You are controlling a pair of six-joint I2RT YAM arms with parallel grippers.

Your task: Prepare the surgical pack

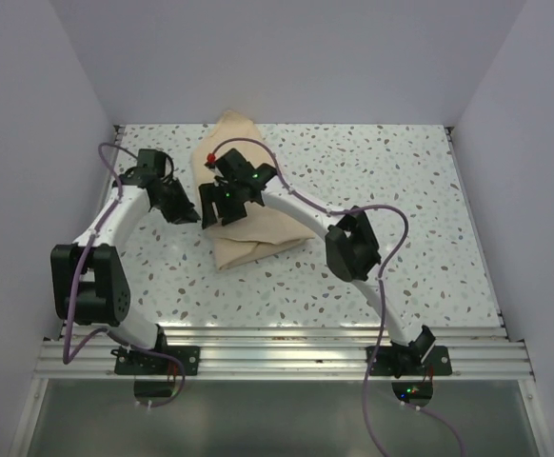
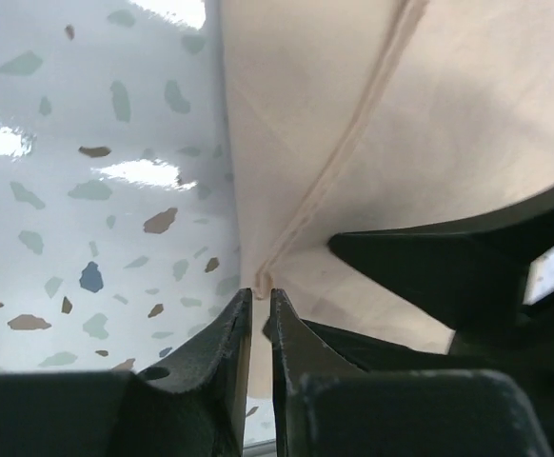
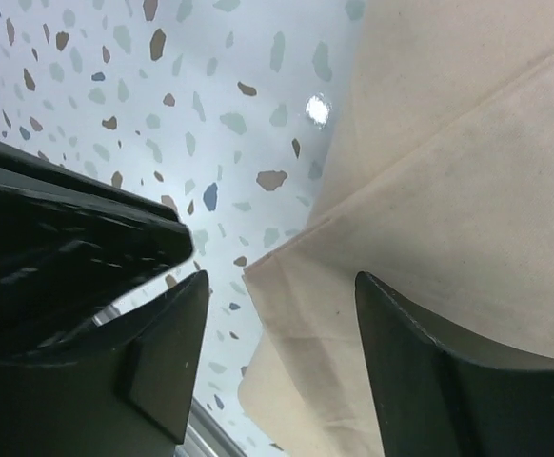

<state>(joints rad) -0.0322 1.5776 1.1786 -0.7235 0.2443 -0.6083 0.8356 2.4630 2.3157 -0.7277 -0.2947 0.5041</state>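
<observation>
Top external view: shows the big tan paper-like sheet (image 1: pixel 258 238), folded, lying on the white speckled counter (image 1: pixel 401 190) left of centre, partly under both arms. Left wrist: shows the left tool (image 2: pixel 262 295) narrowed to a thin slit right at the sheet's hemmed corner; cannot tell whether pinching it. Right wrist: shows the right tool (image 3: pixel 282 281) spread wide above the sheet's edge.

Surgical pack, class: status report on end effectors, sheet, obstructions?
Left end effector nearly closed at corner of tan sheet, grip unclear. Right end effector open over sheet edge. Sheet folded. Only the end effectors crowd each other.
</observation>
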